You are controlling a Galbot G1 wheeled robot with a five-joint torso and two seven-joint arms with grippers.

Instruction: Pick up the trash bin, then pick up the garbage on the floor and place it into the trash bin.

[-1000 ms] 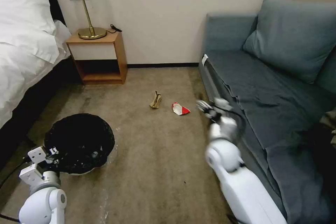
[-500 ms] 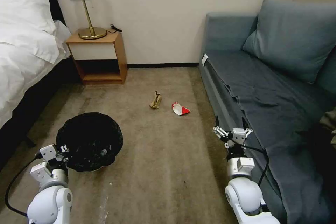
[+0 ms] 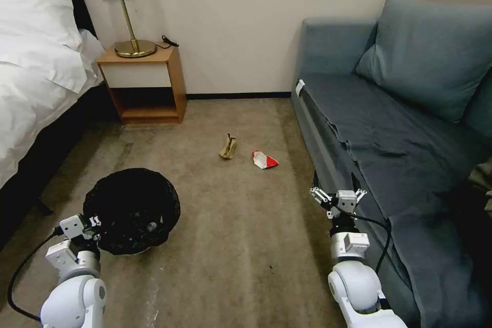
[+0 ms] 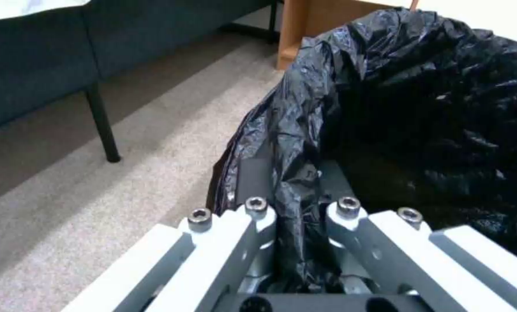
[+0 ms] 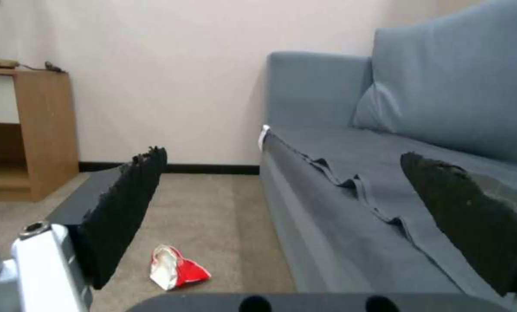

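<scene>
Left gripper [image 4: 296, 208]: clamped on round black-bagged white plastic trash bin [image 3: 131, 210] rim, lower left.
Right gripper [image 3: 336, 196]: fingers spread, empty, lower right beside grey-blue fabric sofa [image 3: 400, 128].

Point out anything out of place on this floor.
Two pieces of litter lie on the carpet between nightstand and sofa: a crumpled tan scrap and a crushed red-and-white carton. The left gripper clamps the trash bin rim.

Black-bagged trash bin [image 3: 131, 210] — red-and-white carton [image 3: 264, 159]

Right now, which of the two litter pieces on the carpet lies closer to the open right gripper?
The crushed red-and-white carton. It lies on the sofa side of the crumpled tan-brown scrap, so it is nearer the right gripper, which hangs open beside the sofa.
</scene>
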